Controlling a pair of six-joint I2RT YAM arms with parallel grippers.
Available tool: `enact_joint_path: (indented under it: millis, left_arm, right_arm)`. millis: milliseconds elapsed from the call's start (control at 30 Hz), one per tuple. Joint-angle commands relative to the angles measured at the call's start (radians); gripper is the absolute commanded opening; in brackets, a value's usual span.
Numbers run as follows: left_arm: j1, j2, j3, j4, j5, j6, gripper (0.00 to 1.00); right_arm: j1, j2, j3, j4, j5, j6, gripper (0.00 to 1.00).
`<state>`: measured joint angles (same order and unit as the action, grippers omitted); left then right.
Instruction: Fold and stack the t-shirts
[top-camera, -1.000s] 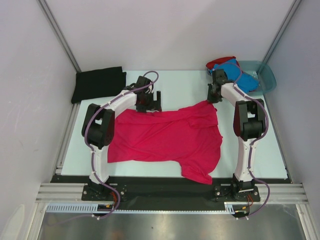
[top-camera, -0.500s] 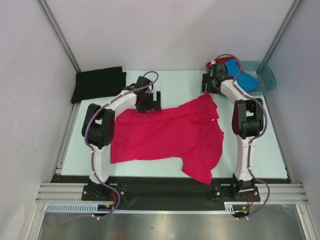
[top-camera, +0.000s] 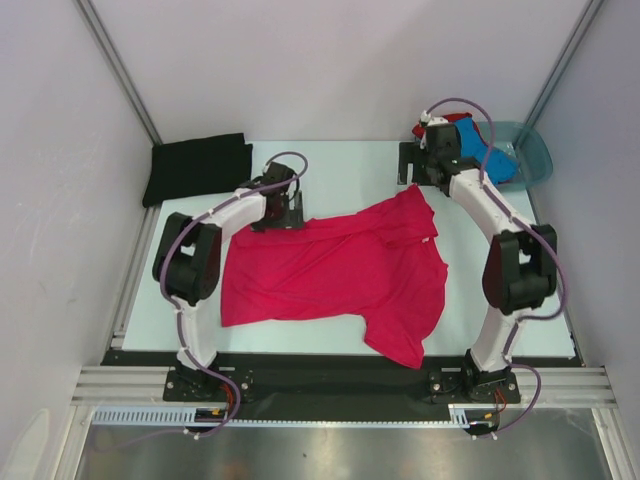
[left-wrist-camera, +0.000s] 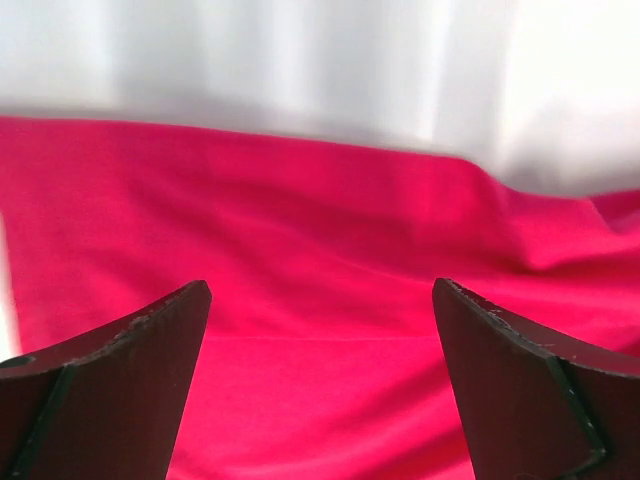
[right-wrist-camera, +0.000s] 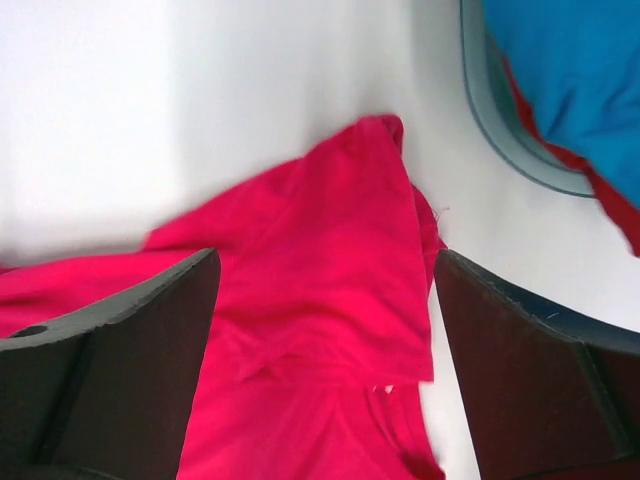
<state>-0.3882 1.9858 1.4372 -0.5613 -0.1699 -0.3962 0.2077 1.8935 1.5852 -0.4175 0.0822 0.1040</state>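
Looks like a lab robot cell: white panel walls (top-camera: 330, 60) on aluminium extrusion posts (top-camera: 115, 70), pale table (top-camera: 350, 165), left arm (top-camera: 190, 270) and right arm (top-camera: 515, 270) bolted to a black base plate (top-camera: 340, 380), slotted cable duct (top-camera: 150, 414) along the near edge.

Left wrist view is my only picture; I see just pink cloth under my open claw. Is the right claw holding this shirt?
Observer: No. The right claw is open above the far right sleeve of the pink shirt, which lies on the table.
Operator: Where is the black shirt?
Observer: The black shirt lies folded at the far left corner.
Operator: And the others?
Observer: The blue shirt and the red shirt are in the teal basin, far right.
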Motion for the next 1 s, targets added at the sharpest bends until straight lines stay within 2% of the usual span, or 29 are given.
enact_joint_path:
  millis: [0,200,467,833,967]
  left_arm:
    - [0.037,-0.093,-0.023,0.004,-0.123,-0.05,1.0]
    - [0.121,-0.172,-0.154,0.102,0.038,-0.11,1.0]
    - [0.201,-0.26,-0.379,0.291,0.139,-0.156,1.0]
    - [0.244,-0.243,-0.363,0.314,0.132,-0.148,1.0]
    - [0.268,-0.297,-0.409,0.345,0.119,-0.162,1.0]
  right_arm:
    - [0.025,-0.141,-0.031,-0.017,0.004,0.003,0.94]
    - [0.065,-0.197,-0.071,-0.064,0.004,0.025,0.94]
    - [0.107,-0.249,-0.114,-0.067,-0.018,0.034,0.93]
    - [0.107,-0.249,-0.131,-0.079,-0.013,0.033,0.93]
    - [0.107,-0.244,-0.134,-0.078,-0.013,0.031,0.93]
